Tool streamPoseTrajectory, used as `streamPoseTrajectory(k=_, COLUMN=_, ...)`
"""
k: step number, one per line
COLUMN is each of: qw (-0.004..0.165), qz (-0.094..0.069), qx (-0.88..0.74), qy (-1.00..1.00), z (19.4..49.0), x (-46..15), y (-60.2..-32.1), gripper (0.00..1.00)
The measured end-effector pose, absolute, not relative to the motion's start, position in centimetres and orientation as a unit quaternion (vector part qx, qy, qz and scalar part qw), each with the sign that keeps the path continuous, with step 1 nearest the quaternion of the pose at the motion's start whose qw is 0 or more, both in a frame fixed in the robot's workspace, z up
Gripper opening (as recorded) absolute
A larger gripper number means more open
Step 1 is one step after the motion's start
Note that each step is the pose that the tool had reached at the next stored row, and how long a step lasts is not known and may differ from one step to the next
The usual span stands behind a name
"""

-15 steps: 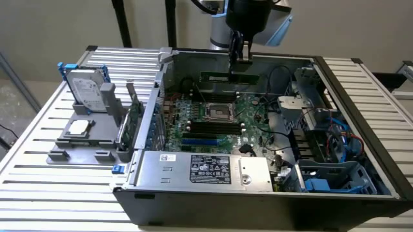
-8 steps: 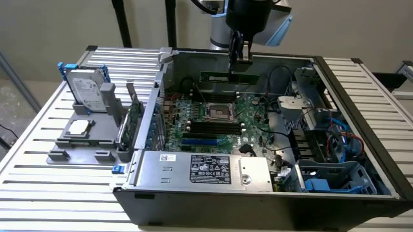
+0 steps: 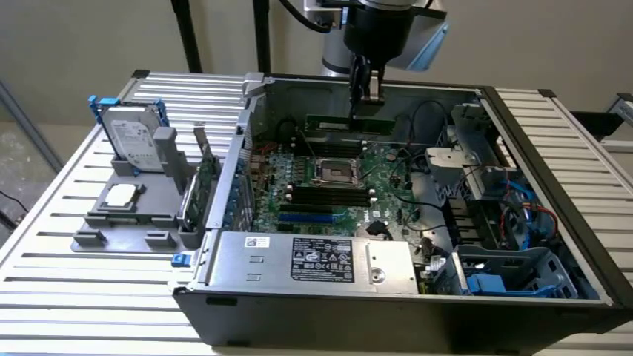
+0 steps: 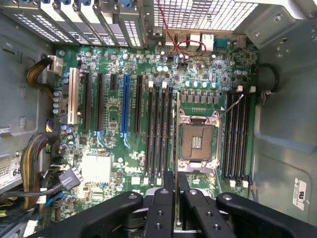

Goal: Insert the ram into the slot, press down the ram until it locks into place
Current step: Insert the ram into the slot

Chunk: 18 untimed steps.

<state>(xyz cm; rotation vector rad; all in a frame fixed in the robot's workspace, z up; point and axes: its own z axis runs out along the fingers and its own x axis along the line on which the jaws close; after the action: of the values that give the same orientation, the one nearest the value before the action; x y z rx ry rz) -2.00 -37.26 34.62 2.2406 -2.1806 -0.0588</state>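
The jaws are closed narrow on the ram (image 3: 334, 124), pinching it near the middle of its top edge. The stick hangs level below them, its long side running from the exterior view's left to right. It sits inside the open case (image 3: 554, 148), toward the far wall, over the back part of the motherboard (image 3: 386, 167).

In the wrist view the ram is seen edge-on as a thin sliver between the two black fingers (image 4: 163, 203). It lies parallel to the slots (image 4: 158, 131). These form two banks of four, one on each side of the CPU socket (image 4: 197, 141), and both banks look empty. The ram's edge lines up with the gap between the socket and the bank nearer the blue slot (image 4: 126, 104). Which slot it is really over cannot be told from this angle. In both views the ram appears to be above the board and not seated.

The case rests on a slatted bench (image 3: 59, 245). On the exterior view's left a grey holder (image 3: 124, 215) carries a hard drive (image 3: 133, 137), and a green card (image 3: 206, 185) stands upright beside it. A power supply (image 3: 316, 259) fills the near corner of the case.
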Motion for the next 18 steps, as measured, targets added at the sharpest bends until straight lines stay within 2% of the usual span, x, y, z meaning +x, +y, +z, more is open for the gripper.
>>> streamPoseTrajectory(k=18, qw=0.006, qz=-0.018, qx=0.716, qy=-0.698, z=31.4, x=-3.4, y=-37.6, gripper=0.14)
